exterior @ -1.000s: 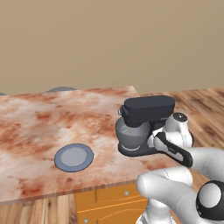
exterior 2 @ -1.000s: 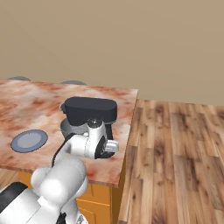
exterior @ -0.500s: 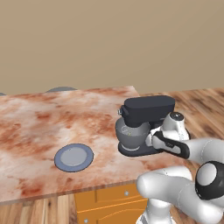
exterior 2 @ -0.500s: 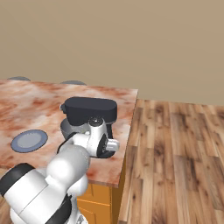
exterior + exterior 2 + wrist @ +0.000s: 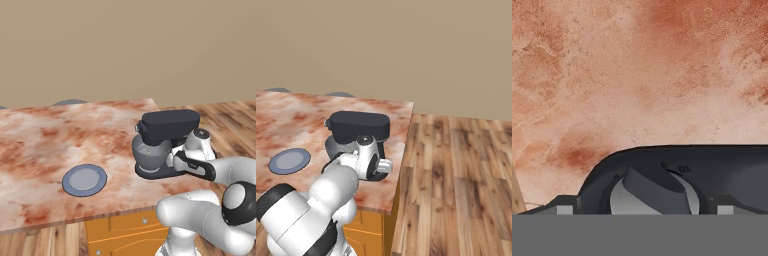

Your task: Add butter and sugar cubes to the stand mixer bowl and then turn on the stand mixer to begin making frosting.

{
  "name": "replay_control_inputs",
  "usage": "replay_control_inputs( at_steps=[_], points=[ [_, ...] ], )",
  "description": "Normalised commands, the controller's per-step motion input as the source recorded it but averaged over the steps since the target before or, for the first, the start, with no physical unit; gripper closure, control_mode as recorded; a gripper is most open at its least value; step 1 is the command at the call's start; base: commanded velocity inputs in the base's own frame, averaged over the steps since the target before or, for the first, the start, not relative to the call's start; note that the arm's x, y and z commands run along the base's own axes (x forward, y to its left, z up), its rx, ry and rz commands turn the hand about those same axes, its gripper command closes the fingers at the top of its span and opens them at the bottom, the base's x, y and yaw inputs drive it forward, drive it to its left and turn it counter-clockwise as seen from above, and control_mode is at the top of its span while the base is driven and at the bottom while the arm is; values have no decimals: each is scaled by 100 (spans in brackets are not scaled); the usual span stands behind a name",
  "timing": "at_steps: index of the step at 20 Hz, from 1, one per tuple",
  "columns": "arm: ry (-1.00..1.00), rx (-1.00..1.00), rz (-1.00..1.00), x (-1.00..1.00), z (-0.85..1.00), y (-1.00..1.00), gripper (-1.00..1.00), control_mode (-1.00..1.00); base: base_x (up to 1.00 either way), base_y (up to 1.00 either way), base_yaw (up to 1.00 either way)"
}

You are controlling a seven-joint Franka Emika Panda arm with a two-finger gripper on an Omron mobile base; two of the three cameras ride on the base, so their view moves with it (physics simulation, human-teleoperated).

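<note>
Left base view, mixer: the black stand mixer sits near the right end of the marbled counter, head down over its bowl.
Left base view, bowl: the grey bowl is tucked under the head on the oval base, and there is a pale speck inside near the rim; what it is, I cannot tell.
Left base view, plate: a flat blue-grey plate lies on the counter, well apart to the left of the mixer, nothing visible on it.
Left base view, gripper: the gripper is right up against the mixer's right side, low down by the column; the fingers are hidden from this side.
Right base view, mixer: here the dark head of the mixer runs across, with the white hand just in front of it.
Right base view, gripper: the gripper points in at the mixer body, and the tips are lost behind the hand.
Right base view, plate: the plate sits over to the left, apart from the mixer.
Hand view, mixer: looking straight down on the dark base, with a grey knob and tiny markings beside it, counter beyond.
Hand view, gripper: two small finger tips stand far apart at the bottom corners, spread wide with the knob between them, pinching nothing.
</note>
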Motion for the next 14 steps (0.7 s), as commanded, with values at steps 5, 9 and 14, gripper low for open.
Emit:
replay_control_inputs(
  at_steps=[5,9,14],
  points=[
    [0,1,-4,0,-42,-35,100,-100,0,0,0],
    [0,3,-6,0,-41,-46,100,-100,0,0,0],
    [3,18,-9,0,-40,-70,100,-100,0,0,0]
  ],
)
